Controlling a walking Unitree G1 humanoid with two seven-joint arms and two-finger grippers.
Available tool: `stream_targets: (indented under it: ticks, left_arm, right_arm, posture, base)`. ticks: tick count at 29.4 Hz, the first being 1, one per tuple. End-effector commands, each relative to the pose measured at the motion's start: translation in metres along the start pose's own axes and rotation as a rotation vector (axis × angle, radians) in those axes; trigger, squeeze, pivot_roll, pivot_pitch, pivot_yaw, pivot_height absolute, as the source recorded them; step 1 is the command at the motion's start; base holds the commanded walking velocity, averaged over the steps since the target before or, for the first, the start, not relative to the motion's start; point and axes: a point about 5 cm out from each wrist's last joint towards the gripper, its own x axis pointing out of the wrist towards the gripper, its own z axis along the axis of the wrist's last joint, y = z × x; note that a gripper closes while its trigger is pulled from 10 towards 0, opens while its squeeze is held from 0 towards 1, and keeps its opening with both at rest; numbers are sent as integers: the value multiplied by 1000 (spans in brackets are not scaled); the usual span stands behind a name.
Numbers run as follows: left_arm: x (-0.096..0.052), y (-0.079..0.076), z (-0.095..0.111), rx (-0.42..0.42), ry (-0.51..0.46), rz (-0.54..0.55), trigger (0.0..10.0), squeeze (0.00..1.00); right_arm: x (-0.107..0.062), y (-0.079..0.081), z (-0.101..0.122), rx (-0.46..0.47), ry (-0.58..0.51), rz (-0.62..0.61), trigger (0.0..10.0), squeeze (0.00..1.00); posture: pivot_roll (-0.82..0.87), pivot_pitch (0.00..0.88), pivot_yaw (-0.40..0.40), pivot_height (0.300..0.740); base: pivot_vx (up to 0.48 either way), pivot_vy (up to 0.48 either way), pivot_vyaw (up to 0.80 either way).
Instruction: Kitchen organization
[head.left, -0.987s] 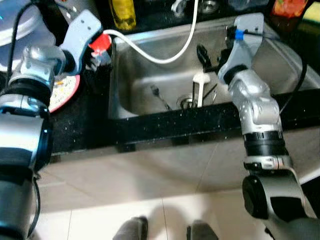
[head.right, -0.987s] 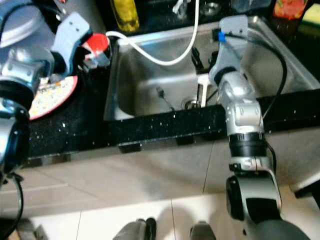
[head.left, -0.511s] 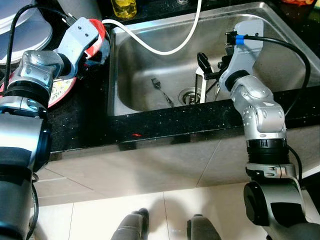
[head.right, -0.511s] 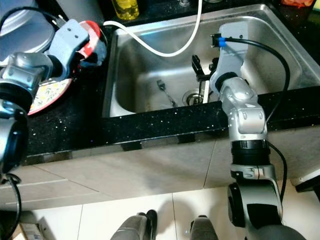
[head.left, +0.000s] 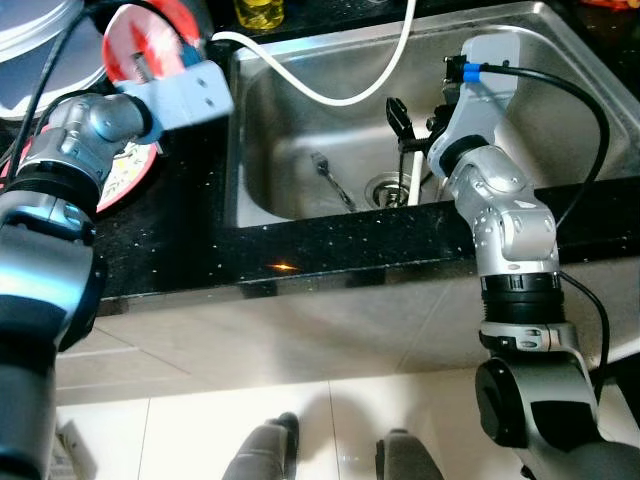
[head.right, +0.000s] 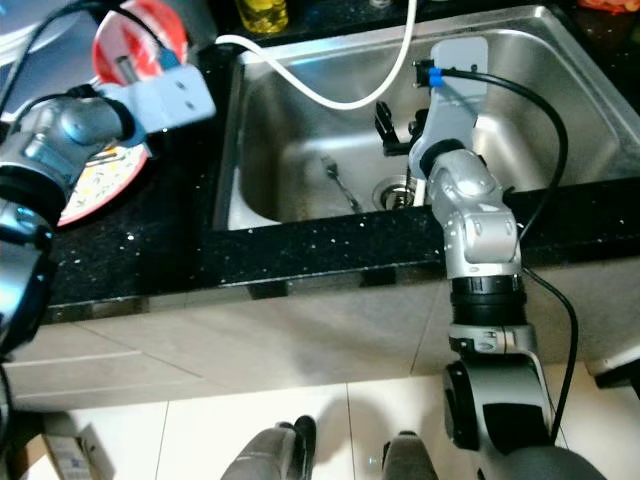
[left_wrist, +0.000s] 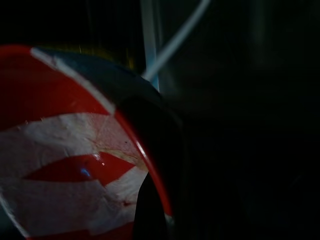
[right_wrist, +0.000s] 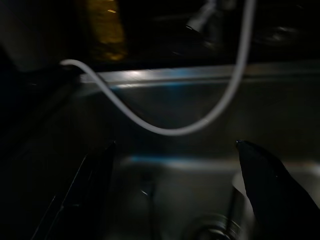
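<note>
Left eye view says you're barely into this one, I'd guess. Your left gripper (head.left: 150, 62) is up over the black counter (head.left: 180, 250) just left of the sink (head.left: 560, 90), and it's got a red bowl (head.left: 150, 35) clamped by the rim. In the left wrist view you can see a dark finger (left_wrist: 150, 210) pressed against the inside of that bowl, right by the red edge, so it's a real grip and not just resting there. The bowl is lifted and tilted, its open face turned toward the camera, above a patterned plate (head.left: 125, 180) lying on the counter.

Your right gripper (right_wrist: 175, 185) is hanging inside the sink with its fingers spread wide apart and nothing between them. Below it there's a fork (head.left: 330, 180) lying on the sink bottom near the drain (head.left: 385, 188), plus a white utensil (head.left: 413, 172) standing up right beside the wrist. A white hose (head.left: 330, 95) loops across the basin.

So what looks done: the bowl is picked up. What's left, far as I can tell: put that bowl somewhere sensible, deal with the plate, and fish the fork and the white utensil out of the sink. A yellow bottle (head.left: 258, 12) sits behind the sink, untouched. Lots to go.
</note>
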Motion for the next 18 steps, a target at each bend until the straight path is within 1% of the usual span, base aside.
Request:
stream_targets:
  ticks: [1, 2, 3, 4, 5, 6, 7, 8, 9, 10, 11, 12, 14, 15, 16, 17, 18]
  left_arm:
    - [1, -7, 2, 38, -22, -15, 10000, 0]
    - [1, -7, 2, 38, -22, -15, 10000, 0]
    - [7, -11, 12, -24, -67, -21, 10000, 0]
    - [15, -15, 24, -177, -113, -33, 10000, 0]
    - [25, -22, 39, -383, -167, -76, 10000, 0]
    - [31, -28, 49, -523, -212, -115, 10000, 0]
    - [31, -28, 49, -523, -212, -115, 10000, 0]
    - [36, -35, 58, -655, -245, -171, 10000, 0]
    - [40, -43, 65, -746, -260, -227, 10000, 0]
    - [42, -49, 70, -788, -267, -258, 10000, 0]
    - [42, -49, 70, -788, -267, -258, 10000, 0]
    - [44, -56, 77, -845, -292, -321, 10000, 0]
    - [44, -56, 77, -845, -292, -321, 10000, 0]
    - [46, -62, 84, -892, -314, -385, 10000, 35]
    - [48, -69, 89, -918, -310, -447, 10000, 129]
    - [49, -74, 90, -936, -277, -466, 10000, 961]
    - [50, -76, 89, -941, -247, -467, 10000, 1000]
  right_arm:
    - [2, 8, 0, -5, -9, 28, 10000, 0]
    - [2, 8, 0, -5, -9, 28, 10000, 0]
    - [3, 8, 3, -12, -20, 30, 10000, 0]
    - [4, 8, 5, -18, -33, 28, 10000, 0]
    - [4, 8, 8, -25, -48, 24, 10000, 0]
    - [5, 8, 10, -30, -58, 20, 10000, 0]
    - [5, 8, 10, -30, -58, 20, 10000, 0]
    - [5, 8, 12, -34, -68, 15, 10000, 0]
    - [4, 7, 14, -45, -83, 8, 10000, 0]
    - [3, 7, 15, -53, -94, 4, 10000, 0]
    - [3, 7, 15, -53, -94, 4, 10000, 0]
    - [1, 7, 19, -59, -122, 3, 10000, 0]
    - [1, 7, 19, -59, -122, 3, 10000, 0]
    - [-1, 7, 24, -64, -158, 8, 10000, 0]
    - [-4, 9, 29, -69, -193, 16, 10000, 0]
    - [-6, 10, 33, -71, -222, 23, 10000, 0]
    - [-7, 11, 35, -72, -236, 28, 10000, 0]
  posture:
    - [101, 75, 163, 740]
    - [101, 75, 163, 740]
    - [99, 55, 165, 740]
    - [90, 40, 169, 740]
    - [73, 26, 177, 740]
    - [68, 21, 180, 740]
    - [68, 21, 180, 740]
    - [48, 6, 190, 740]
    - [37, 0, 196, 740]
    - [37, 0, 196, 740]
    - [37, 0, 196, 740]
    - [18, 0, 208, 740]
    - [18, 0, 208, 740]
    - [9, 0, 215, 740]
    - [-3, 0, 222, 740]
    - [-3, 0, 223, 740]
    - [-3, 0, 224, 740]
  base:
    - [0, 0, 0]
    - [0, 0, 0]
    - [0, 0, 0]
    - [0, 0, 0]
    - [0, 0, 0]
    - [0, 0, 0]
    - [0, 0, 0]
    - [0, 0, 0]
    - [0, 0, 0]
    - [0, 0, 0]
    - [0, 0, 0]
    - [0, 0, 0]
    - [0, 0, 0]
    - [0, 0, 0]
    - [0, 0, 0]
    - [0, 0, 0]
    - [0, 0, 0]
